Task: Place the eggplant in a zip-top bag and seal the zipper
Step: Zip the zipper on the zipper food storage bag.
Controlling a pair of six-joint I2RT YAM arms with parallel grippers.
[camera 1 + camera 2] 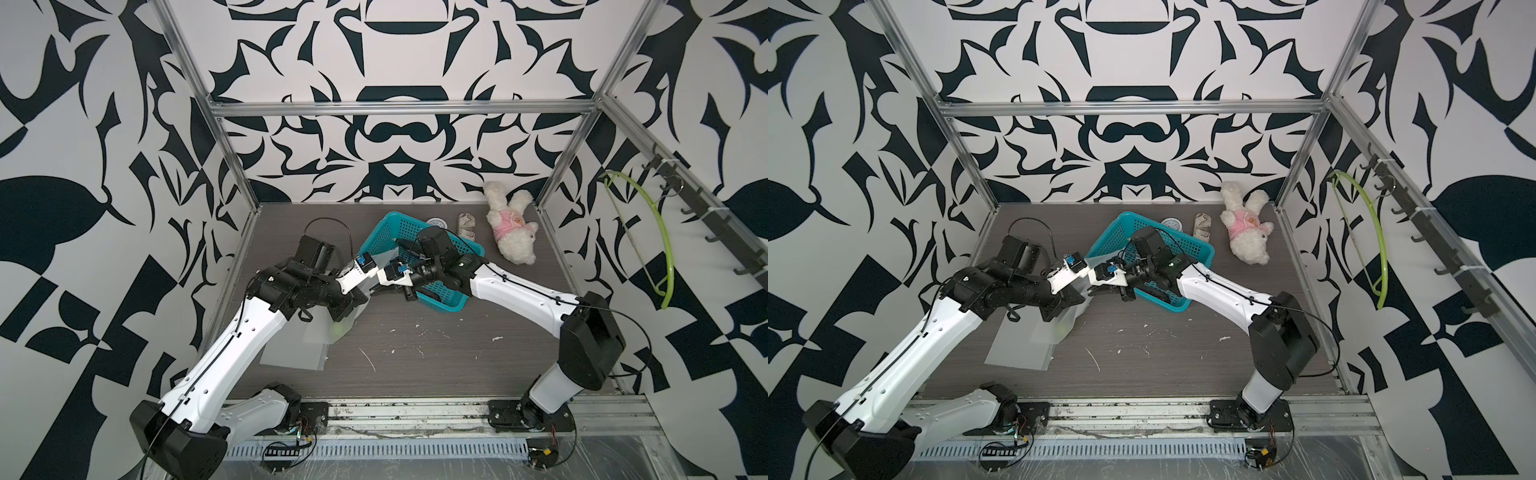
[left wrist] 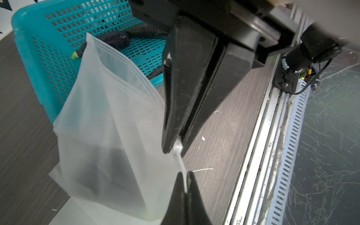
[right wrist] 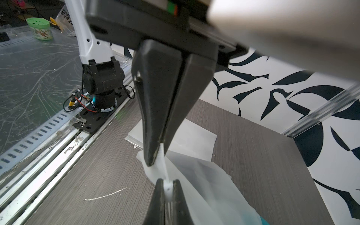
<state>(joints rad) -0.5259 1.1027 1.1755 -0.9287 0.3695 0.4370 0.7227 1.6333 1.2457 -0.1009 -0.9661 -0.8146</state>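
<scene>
Fingers: left gripper point(image 2: 184, 176) and right gripper point(image 3: 168, 182) each pressed together, pinching the top edge of the zip-top bag point(image 2: 109, 126).
Arms: left angles in toward 1 o'clock, right toward 10 o'clock.

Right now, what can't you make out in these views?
- Inside the zip-top bag: left wrist view, frosted plastic shows only a dark blur.
- Jaws' hold on it: top views, too small to tell.
- Basket contents: top views, right arm hides most.

Dark purple eggplant point(image 2: 116, 40): you see it only partly, behind the frosted plastic zip-top bag point(image 2: 109, 126).
Bag's inside: dark blur, unidentifiable.
</scene>
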